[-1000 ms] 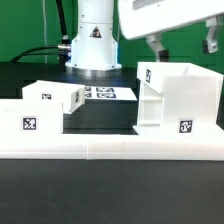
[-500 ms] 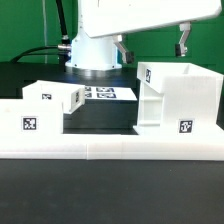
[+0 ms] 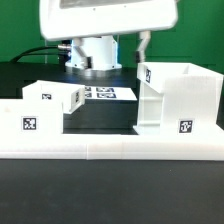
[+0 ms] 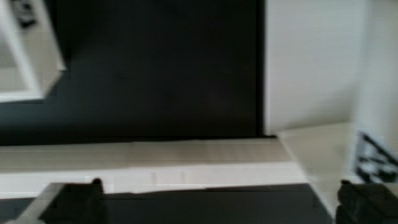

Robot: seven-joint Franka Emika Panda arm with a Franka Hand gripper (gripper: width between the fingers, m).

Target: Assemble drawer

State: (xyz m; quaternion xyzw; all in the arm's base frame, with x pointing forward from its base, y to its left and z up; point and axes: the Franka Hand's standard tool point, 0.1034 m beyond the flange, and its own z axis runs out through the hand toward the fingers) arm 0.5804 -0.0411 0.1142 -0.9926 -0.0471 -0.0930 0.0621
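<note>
Hovering wide open and empty, the dark-tipped two-finger gripper (image 4: pixel 217 205) could clip the tall white plastic drawer housing (image 3: pixel 176 95), at three o'clock in the exterior view, if it descends off-centre.

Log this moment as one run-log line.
task: drawer assembly | jaws: open, empty | housing: on table, exterior view's right | tray: apart from housing, exterior view's left, not gripped

Bright even light, soft blur, wrist view dimmer

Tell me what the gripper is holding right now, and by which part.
Nothing: in the wrist view the gripper is open, with no part between its jaws.
</note>
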